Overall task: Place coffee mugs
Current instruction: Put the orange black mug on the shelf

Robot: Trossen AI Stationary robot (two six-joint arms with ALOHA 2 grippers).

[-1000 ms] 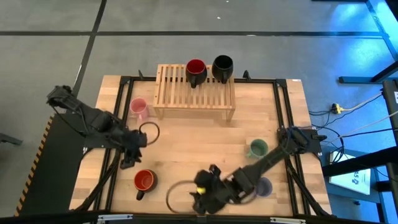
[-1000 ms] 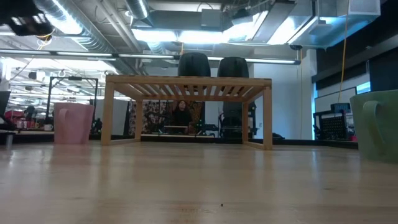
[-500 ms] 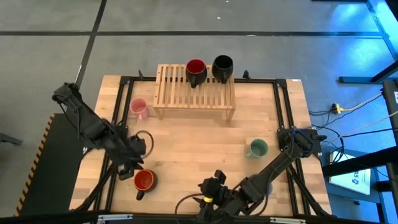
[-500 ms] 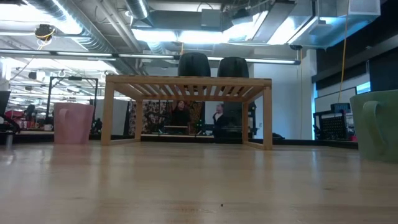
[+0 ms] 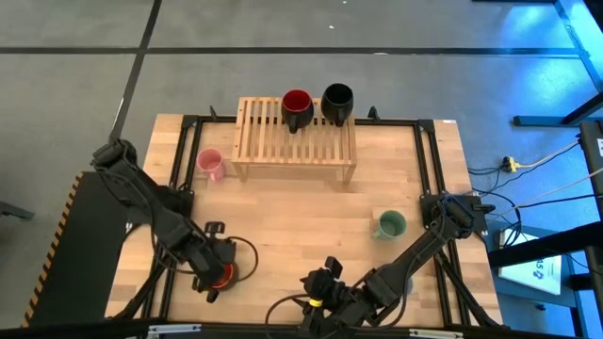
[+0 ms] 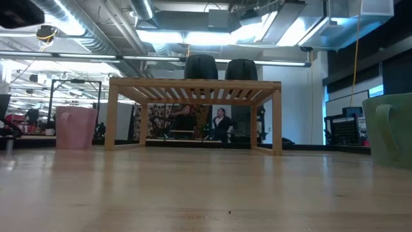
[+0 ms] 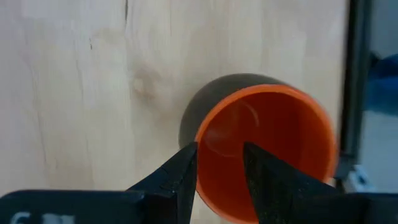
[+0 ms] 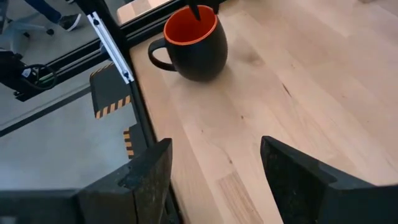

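The orange mug (image 5: 219,273) stands upright near the table's (image 5: 301,226) front left corner, dark outside and orange inside, its handle toward the front edge. The left gripper (image 5: 212,264) is right over it: in the left wrist view one finger (image 7: 177,180) lies at the mug's (image 7: 264,146) rim on the outside and the other inside the cup, so the jaws stand narrow and straddle the wall; whether they touch it I cannot tell. From the right wrist view the same mug (image 8: 193,43) shows a dark fingertip dipping into its mouth. The right gripper (image 5: 316,299) hangs high over the front edge near the middle, well apart from that mug, its jaws spread wide with bare wood between them. The green mug (image 5: 389,224) stands on the right side of the table, close to the right arm's forearm, and looms at the right edge of the low view (image 6: 389,129). The pink mug (image 5: 209,163) stands at the back left, just beside the left end of the wooden rack (image 5: 295,143). On top of the rack the dark red mug (image 5: 297,106) and the black mug (image 5: 337,101) stand side by side toward its right end, close together. Under the rack, the low view shows two people (image 6: 203,122) far back in the room.
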